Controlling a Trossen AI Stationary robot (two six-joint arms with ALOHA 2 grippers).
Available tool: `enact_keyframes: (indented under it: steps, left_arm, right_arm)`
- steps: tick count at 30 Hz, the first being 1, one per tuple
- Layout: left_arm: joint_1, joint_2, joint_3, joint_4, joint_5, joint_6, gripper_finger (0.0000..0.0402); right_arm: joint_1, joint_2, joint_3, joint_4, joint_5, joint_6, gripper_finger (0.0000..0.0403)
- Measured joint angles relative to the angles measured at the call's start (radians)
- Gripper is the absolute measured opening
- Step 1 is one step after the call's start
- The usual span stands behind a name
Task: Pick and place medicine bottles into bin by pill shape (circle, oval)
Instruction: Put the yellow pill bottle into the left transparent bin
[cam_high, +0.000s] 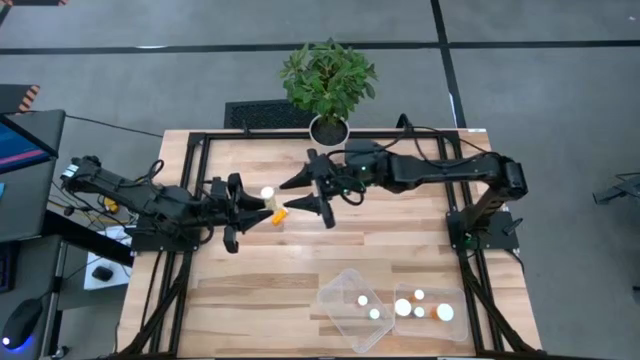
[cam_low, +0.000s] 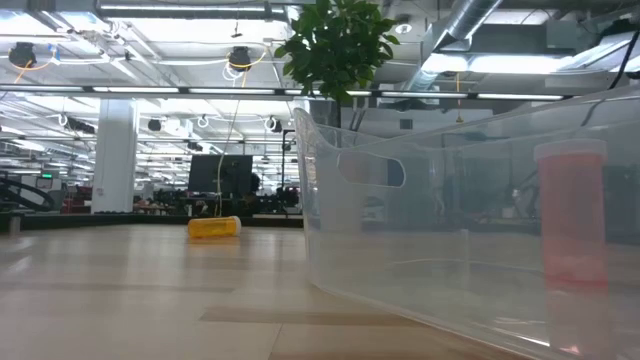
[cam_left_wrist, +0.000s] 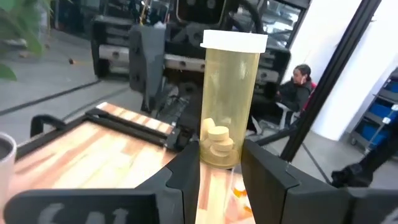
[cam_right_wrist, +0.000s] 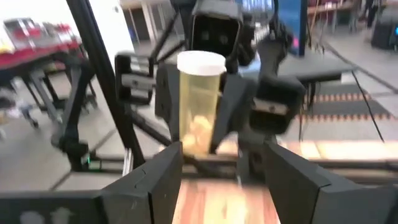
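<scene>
The left gripper (cam_left_wrist: 221, 168) is closed on the base of a yellowish medicine bottle (cam_left_wrist: 228, 99), one dark finger (cam_left_wrist: 186, 171) on each side. The bottle stands upright in this grip, white cap uppermost, with pale round tablets stacked at its bottom. In the high view it appears left of centre frame, at the tip of the left gripper (cam_high: 245, 207). The right gripper (cam_high: 322, 192) sits just beside it, toward centre frame, jaws spread wide and holding nothing. In the right wrist view the bottle (cam_right_wrist: 198, 102) stands straight ahead of those open jaws, long axis vertical, so a handover would likely need only a short forward reach. A second, orange bottle (cam_high: 281, 212) lies on its side on the table (cam_high: 400, 250) between the two grippers. Two clear bins (cam_high: 350, 300) occupy the lower right of the frame, well apart from both arms; the right arm is nearer them.
</scene>
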Motion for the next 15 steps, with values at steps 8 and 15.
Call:
enact_keyframes:
  steps: [8, 15]
  left_arm:
    - [0.000, 0.008, 0.000, -0.144, 0.044, -0.084, 0.0094]
    - [0.000, 0.074, 0.000, -0.255, 0.141, -0.149, 0.0094]
  right_arm:
    - [0.001, -0.080, 0.001, -0.264, 0.003, -0.040, 0.0227]
    - [0.022, -0.060, 0.002, -0.301, 0.009, -0.060, 0.0227]
